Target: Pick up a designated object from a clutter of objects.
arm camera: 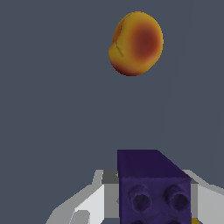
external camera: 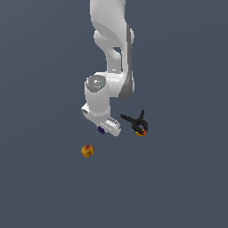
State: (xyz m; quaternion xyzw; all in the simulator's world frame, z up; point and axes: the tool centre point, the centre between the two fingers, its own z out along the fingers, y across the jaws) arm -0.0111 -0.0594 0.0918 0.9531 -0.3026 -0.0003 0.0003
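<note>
Exterior view: gripper [external camera: 103, 130] at frame centre pinches the purple block [external camera: 101, 130], yellow-red ball [external camera: 87, 151] lower left, black clamp [external camera: 137, 122] right.
Wrist view: the block [arm camera: 153, 186] sits clamped between white fingers [arm camera: 92, 203] at the bottom edge; the ball [arm camera: 136, 43] lies near the top, well apart.

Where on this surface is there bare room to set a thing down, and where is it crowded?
Bare ground lies wide on the exterior view's left, beyond the yellow-red ball, and across the front below it. It is crowded in the middle: the gripper sits over the purple block, with the black clamp close on the exterior view's right.
</note>
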